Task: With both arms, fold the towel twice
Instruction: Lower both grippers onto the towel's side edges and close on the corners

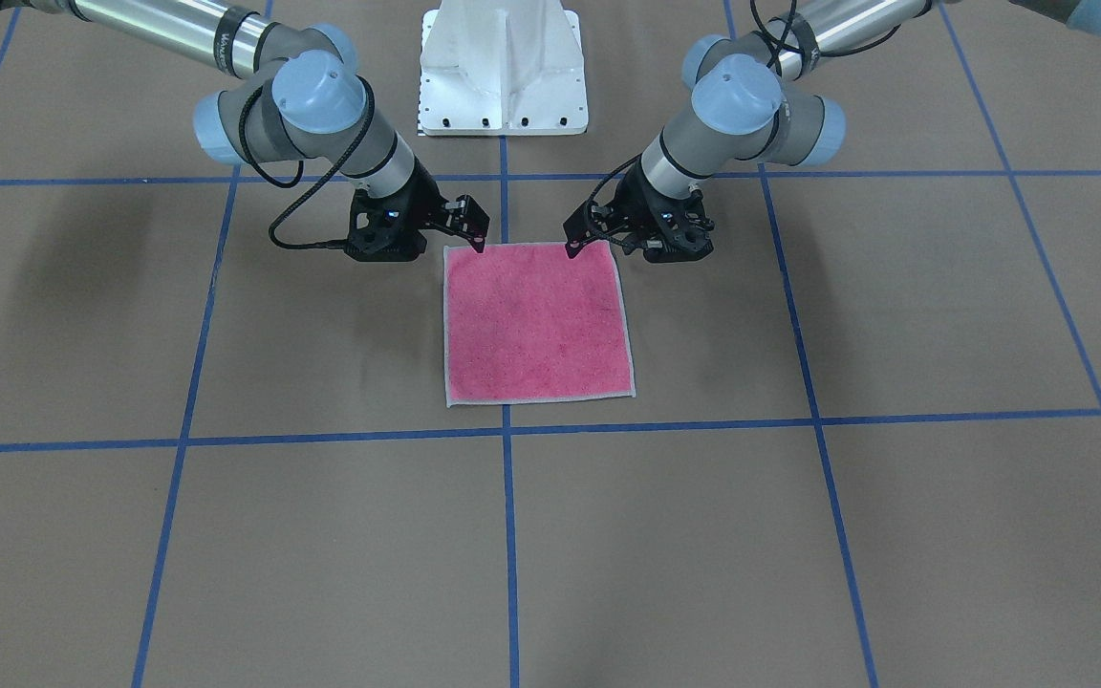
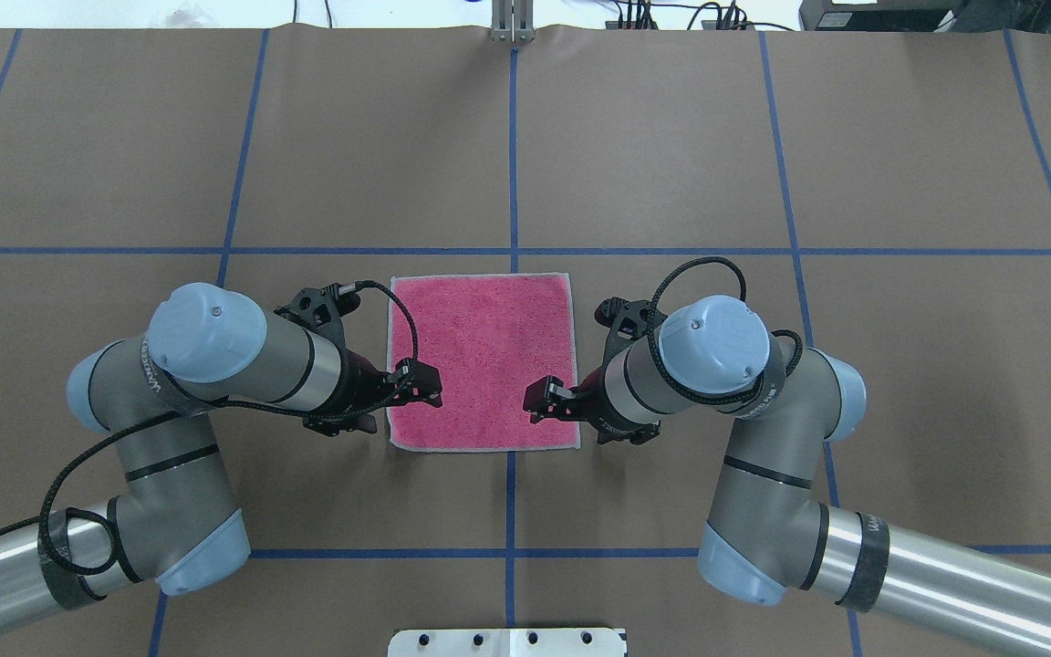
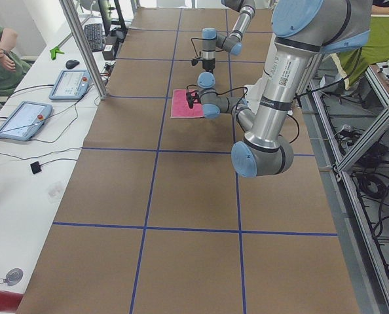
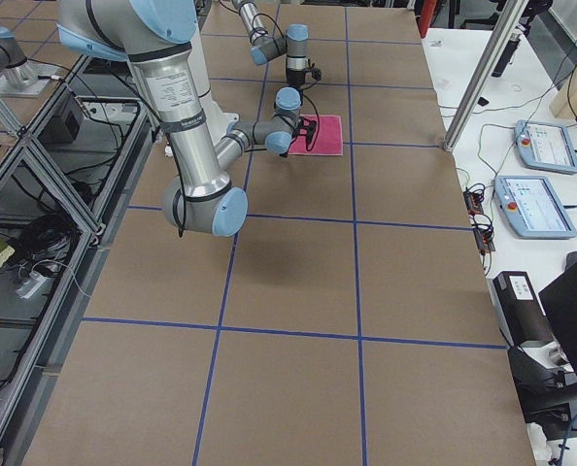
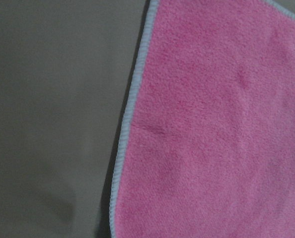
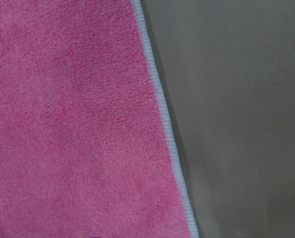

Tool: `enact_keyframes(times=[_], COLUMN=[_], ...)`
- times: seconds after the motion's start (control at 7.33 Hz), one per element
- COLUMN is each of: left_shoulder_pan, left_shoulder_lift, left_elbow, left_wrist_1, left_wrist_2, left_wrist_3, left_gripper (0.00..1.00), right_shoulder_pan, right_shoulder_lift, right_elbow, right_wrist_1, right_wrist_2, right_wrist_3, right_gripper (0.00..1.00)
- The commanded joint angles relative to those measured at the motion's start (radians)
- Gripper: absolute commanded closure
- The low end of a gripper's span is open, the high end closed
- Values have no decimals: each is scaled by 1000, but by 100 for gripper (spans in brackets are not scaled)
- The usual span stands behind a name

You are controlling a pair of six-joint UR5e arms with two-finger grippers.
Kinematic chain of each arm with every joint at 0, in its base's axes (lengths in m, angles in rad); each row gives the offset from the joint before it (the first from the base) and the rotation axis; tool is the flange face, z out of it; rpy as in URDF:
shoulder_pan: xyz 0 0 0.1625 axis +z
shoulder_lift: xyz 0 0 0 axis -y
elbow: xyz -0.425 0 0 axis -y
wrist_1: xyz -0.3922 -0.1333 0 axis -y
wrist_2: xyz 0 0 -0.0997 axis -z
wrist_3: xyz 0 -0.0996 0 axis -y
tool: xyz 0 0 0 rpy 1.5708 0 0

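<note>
Towel [image 1: 536, 325] lies flat on the surface [image 1: 321, 535], pink side up; left claw [image 1: 573, 247] and right claw [image 1: 480, 241] sit at its robot-side corners; neither is gripping; cannot tell whether either is parted.

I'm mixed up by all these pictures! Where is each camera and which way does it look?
Front-facing: across the table, facing the robot; shows left arm, right arm, white base.
Overhead: behind the robot, looking down; both arms, base edge.
Exterior left: table's end, left arm nearest.
Exterior right: opposite end, right arm nearest.
Left wrist: just above the towel; no robot visible.
Right wrist: same, the towel's other edge.
Shared: every view shows the pink towel.
</note>
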Motion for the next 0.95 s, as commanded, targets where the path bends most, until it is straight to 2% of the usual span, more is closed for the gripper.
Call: enact_keyframes(times=[0.0, 0.14, 0.27, 0.41, 0.55, 0.68, 0.82], left_shoulder_pan=[0, 0, 0, 0, 0, 0, 0], left_shoulder_lift=[7, 7, 7, 7, 7, 7, 7], left_elbow=[-13, -18, -18, -18, -18, -18, -18], left_wrist_1=[0, 0, 0, 0, 0, 0, 0], left_wrist_2=[0, 0, 0, 0, 1, 1, 1], left_wrist_3=[-2, -2, -2, -2, -2, -3, -3], left_gripper=[1, 1, 1, 1, 1, 1, 1], right_shoulder_pan=[-4, -4, -4, -4, -4, -4, -6], right_shoulder_lift=[8, 9, 11, 11, 11, 11, 11], right_elbow=[-16, -21, -24, -30, -30, -30, -28], right_wrist_1=[-1, -1, -1, -1, -1, 0, 0], right_wrist_2=[-5, -5, -5, -5, -5, -5, -4], right_wrist_3=[-2, 4, 5, 5, 5, 5, 8], right_gripper=[2, 4, 22, 35, 37, 43, 62])
